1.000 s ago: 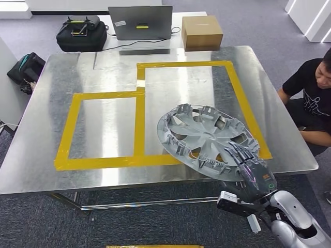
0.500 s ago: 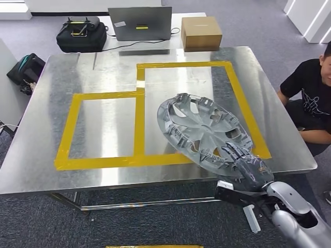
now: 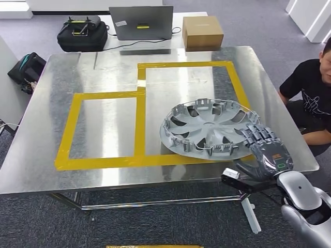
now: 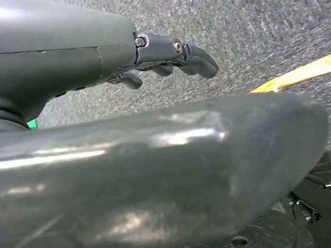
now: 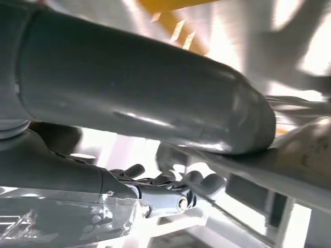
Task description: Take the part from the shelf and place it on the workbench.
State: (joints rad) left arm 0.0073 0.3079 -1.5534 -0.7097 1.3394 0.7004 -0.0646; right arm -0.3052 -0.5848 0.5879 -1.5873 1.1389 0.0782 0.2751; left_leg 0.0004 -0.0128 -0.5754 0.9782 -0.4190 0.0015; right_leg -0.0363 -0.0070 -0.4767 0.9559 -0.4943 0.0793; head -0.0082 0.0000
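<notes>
Right hand point(image 3: 268, 153) grips hubcap point(image 3: 207, 128) rim at 4 o'clock on workbench point(image 3: 46, 150); laptop point(image 3: 140, 22), cardboard box point(image 3: 202, 31) at 12; person point(image 3: 310, 98) at 3. Left hand point(image 4: 117, 57) fingers apart, holding nothing.

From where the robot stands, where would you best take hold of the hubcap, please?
By its rim on the robot's right, coming in from the table's near right edge. The hubcap is a wide, shallow disc held at a tilt, ribbed side up; only its thin edge offers a grip, where the right hand already is.
</notes>
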